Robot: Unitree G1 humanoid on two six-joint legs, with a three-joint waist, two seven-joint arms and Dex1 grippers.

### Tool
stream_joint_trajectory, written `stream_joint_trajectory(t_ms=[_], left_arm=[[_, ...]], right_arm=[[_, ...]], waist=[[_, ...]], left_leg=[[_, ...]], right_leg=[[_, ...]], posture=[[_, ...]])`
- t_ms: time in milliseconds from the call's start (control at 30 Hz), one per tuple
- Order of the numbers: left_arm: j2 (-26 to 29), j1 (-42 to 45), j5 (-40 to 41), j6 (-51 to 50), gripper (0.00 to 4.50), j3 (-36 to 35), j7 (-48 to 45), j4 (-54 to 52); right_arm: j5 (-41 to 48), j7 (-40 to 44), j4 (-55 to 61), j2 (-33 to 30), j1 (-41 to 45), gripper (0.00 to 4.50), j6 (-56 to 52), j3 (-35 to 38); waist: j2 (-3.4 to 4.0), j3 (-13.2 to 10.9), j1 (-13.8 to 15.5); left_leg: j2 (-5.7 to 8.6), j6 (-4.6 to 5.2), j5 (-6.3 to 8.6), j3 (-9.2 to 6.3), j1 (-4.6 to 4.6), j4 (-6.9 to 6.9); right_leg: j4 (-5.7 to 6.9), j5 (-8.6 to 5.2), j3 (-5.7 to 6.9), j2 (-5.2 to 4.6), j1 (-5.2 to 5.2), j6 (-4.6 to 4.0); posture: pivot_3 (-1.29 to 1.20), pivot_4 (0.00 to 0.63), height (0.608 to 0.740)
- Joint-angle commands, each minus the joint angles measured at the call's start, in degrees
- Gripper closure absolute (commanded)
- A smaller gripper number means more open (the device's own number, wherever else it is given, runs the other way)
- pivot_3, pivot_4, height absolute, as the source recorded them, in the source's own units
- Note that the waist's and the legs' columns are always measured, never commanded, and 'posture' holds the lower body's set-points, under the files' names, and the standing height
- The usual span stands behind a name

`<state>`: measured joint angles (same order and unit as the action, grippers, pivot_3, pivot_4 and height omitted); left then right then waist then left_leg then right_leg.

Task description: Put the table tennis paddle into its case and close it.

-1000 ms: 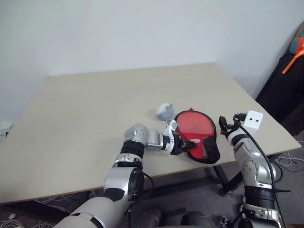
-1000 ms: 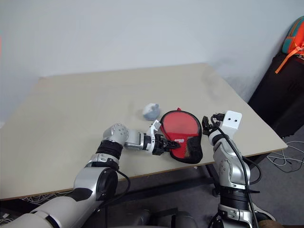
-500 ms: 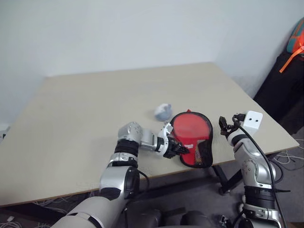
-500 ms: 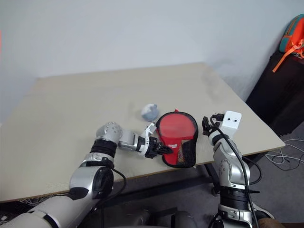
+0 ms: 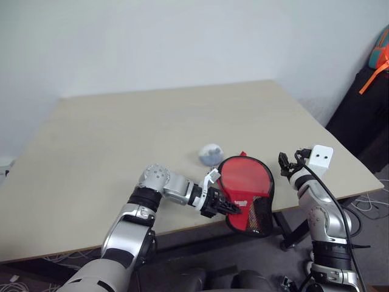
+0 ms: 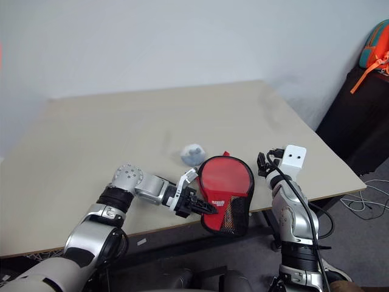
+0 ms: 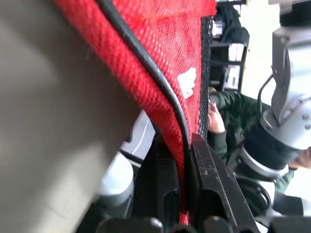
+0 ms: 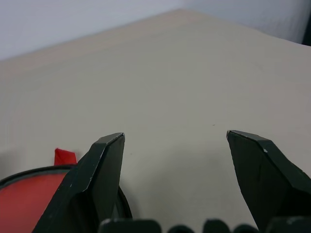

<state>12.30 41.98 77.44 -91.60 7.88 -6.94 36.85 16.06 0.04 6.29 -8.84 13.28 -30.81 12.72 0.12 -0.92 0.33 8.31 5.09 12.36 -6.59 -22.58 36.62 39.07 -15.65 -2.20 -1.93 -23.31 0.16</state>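
The case [image 5: 246, 179] is a red pouch with a black zipper rim and a black mesh part, lying at the table's front edge with its lower end hanging over it. My left gripper [image 5: 226, 208] is shut on the case's near left rim. In the left wrist view the red mesh and black rim [image 7: 160, 43] are pinched between the two fingers [image 7: 209, 179]. The table tennis paddle is hidden. My right gripper [image 5: 290, 163] hovers open just right of the case, above the table, with nothing between its fingers [image 8: 104, 160].
A small grey lump [image 5: 211, 154] lies on the beige table [image 5: 121, 140] just behind the case. The table's front edge and right corner are close to both grippers. A dark bag with an orange strap [image 5: 372, 91] stands off the table at the right.
My left gripper has pulled the case back toward the table's front edge, so its lower end now hangs over. The right arm has stayed where it was.
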Motion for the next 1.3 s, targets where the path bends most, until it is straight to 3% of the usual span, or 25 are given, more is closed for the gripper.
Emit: stream_joint_trajectory(t_ms=[33,167,267,533,600,700,800,900,1000,1167,1300], left_arm=[[1.0,-1.2,10.4,-0.9,4.45,1.6,6.4,-3.7],[1.7,-2.9,17.3,-0.9,4.45,1.5,13.8,-6.0],[1.9,-3.8,21.3,-0.9,3.83,1.3,18.3,-6.7],[4.4,-5.9,33.1,4.1,1.20,4.0,28.2,-9.7],[6.2,-4.8,32.8,4.5,1.20,3.3,27.5,-10.1],[9.0,-2.8,28.9,3.2,1.20,2.0,22.9,-11.9],[14.1,-2.7,22.5,-0.2,1.20,0.8,12.2,-18.9],[20.0,-4.9,10.5,1.7,1.20,3.0,-0.6,-31.2],[23.4,-3.9,-2.8,10.4,1.20,8.8,-13.5,-37.9],[17.9,-1.4,-15.1,18.9,1.20,11.9,-22.8,-33.6],[10.2,-1.5,-21.1,22.9,1.20,12.6,-25.0,-32.1]], right_arm=[[-0.2,0.3,2.9,-0.8,1.0,0.84,0.6,0.4],[-0.3,0.7,2.7,-0.9,1.0,0.84,0.3,0.3],[-0.4,1.0,1.8,-0.7,1.3,0.84,0.5,-0.1],[-0.5,1.8,0.5,-0.5,2.8,0.84,0.4,-1.1],[0.3,2.8,0.7,-0.7,3.0,0.84,0.0,-1.1],[0.6,4.2,1.4,-1.3,3.1,0.84,-0.6,-1.4],[2.9,6.5,3.5,-1.3,3.5,0.84,-2.2,-1.3],[5.6,9.0,6.2,-1.8,4.7,0.84,-4.4,-1.8],[9.0,10.4,8.1,-2.4,7.0,0.84,-7.9,-1.0],[13.4,13.2,7.1,-4.0,11.6,0.84,-12.7,-0.4],[12.9,16.6,2.3,-6.6,16.5,0.84,-15.0,-3.5]], waist=[[0.00,0.0,0.0],[0.00,0.0,0.0],[0.00,0.0,0.1],[0.00,0.0,0.1],[0.00,0.0,0.2],[0.00,0.0,0.2],[0.01,0.0,0.0],[0.08,0.0,-0.2],[0.13,0.0,-0.1],[0.14,0.0,0.6],[0.14,0.0,0.4]], left_leg=[[0.00,0.00,0.00,0.00,0.00,0.00],[0.00,0.00,0.00,0.00,0.00,0.02],[0.00,0.00,0.00,0.00,0.00,0.05],[0.00,0.00,-0.01,0.00,0.00,0.06],[0.00,0.00,-0.01,0.00,0.00,0.08],[0.00,0.00,-0.01,0.00,0.00,0.07],[0.01,0.00,-0.01,0.03,0.00,0.06],[0.00,-0.02,-0.02,0.04,0.05,-0.06],[0.00,-0.08,-0.05,0.08,0.06,-0.15],[0.03,-0.13,-0.10,0.07,0.07,-0.18],[0.03,-0.12,-0.10,0.07,0.04,-0.20]], right_leg=[[0.00,0.00,0.00,0.00,0.00,0.00],[0.01,0.00,-0.01,0.01,0.00,0.00],[0.01,0.00,0.00,0.01,0.02,0.00],[0.02,0.00,-0.01,0.01,0.02,0.00],[0.01,0.00,-0.01,0.00,0.03,0.00],[0.02,0.00,0.00,0.02,0.02,-0.01],[0.02,-0.01,-0.02,0.04,0.01,-0.02],[0.00,-0.01,-0.05,0.05,-0.01,-0.03],[-0.03,-0.02,-0.08,0.04,-0.01,-0.04],[-0.15,-0.01,-0.05,0.03,0.08,-0.07],[-0.19,0.00,-0.07,-0.01,0.04,-0.06]], posture=[[0.00,0.000,0.740],[0.00,0.000,0.740],[0.00,0.000,0.740],[0.00,0.000,0.740],[0.00,0.000,0.740],[0.00,0.000,0.740],[0.00,0.000,0.740],[0.00,0.000,0.740],[0.00,0.000,0.740],[0.00,0.000,0.740],[0.00,0.000,0.740]])
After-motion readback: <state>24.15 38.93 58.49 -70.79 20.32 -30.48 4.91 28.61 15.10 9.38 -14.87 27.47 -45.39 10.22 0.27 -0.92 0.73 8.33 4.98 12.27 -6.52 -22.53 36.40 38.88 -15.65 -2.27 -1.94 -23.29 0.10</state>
